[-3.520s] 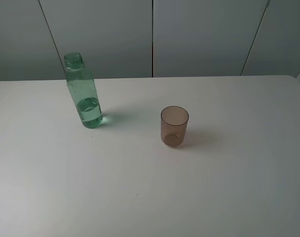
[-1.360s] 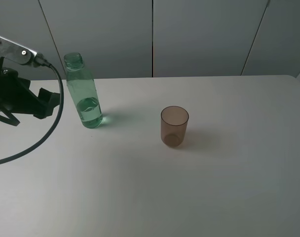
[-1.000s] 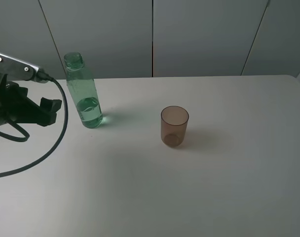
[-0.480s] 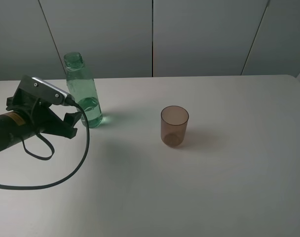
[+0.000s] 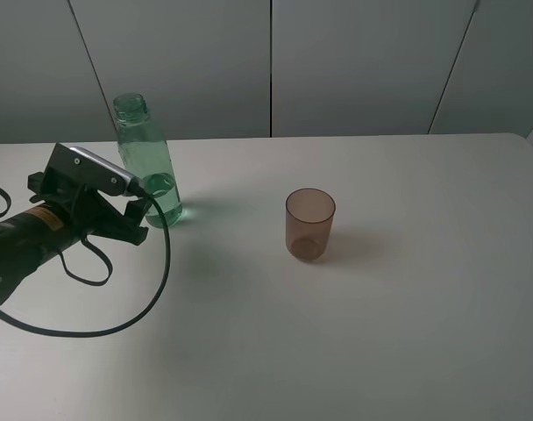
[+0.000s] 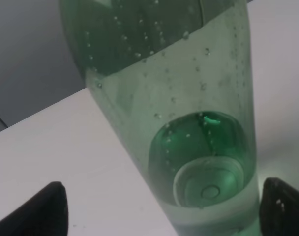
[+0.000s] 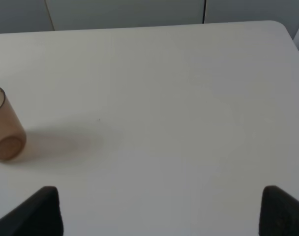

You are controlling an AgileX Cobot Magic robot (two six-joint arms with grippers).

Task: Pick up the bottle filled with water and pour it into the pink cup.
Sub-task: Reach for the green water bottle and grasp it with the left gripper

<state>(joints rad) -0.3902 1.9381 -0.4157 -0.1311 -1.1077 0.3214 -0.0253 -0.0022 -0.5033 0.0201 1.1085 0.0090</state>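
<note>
Table [image 5: 380, 351] contents had not shifted: the bottle [image 5: 151, 180] stood upright toward the far left, partly filled with water, and the cup [image 5: 310, 224] stood upright near the middle, apparently empty and well apart from it. What had changed was the left arm [image 5: 30, 241], which had swung in from the left edge earlier and only crept closer over the last half second, bringing the left pincer [image 5: 138, 219] up to the lower part of the bottle. In the wrist view its two dark fingertips [image 6: 51, 209] stood wide apart on either side of the bottle's base, touching nothing as far as could be told, so the left pincer was open and bracketing the bottle, not gripping it. The approach looked nearly finished, with closing on the body the likely next step; lifting and pouring were not yet begun. The right pincer [image 7: 162, 211] was open too, holding nothing, over bare table with the cup at the edge of its view. Against the earliest frame, where no arm showed, and those about a second back, where the arm hung short of the bottle, only the arm and its trailing cable [image 5: 117, 329] had moved.
</note>
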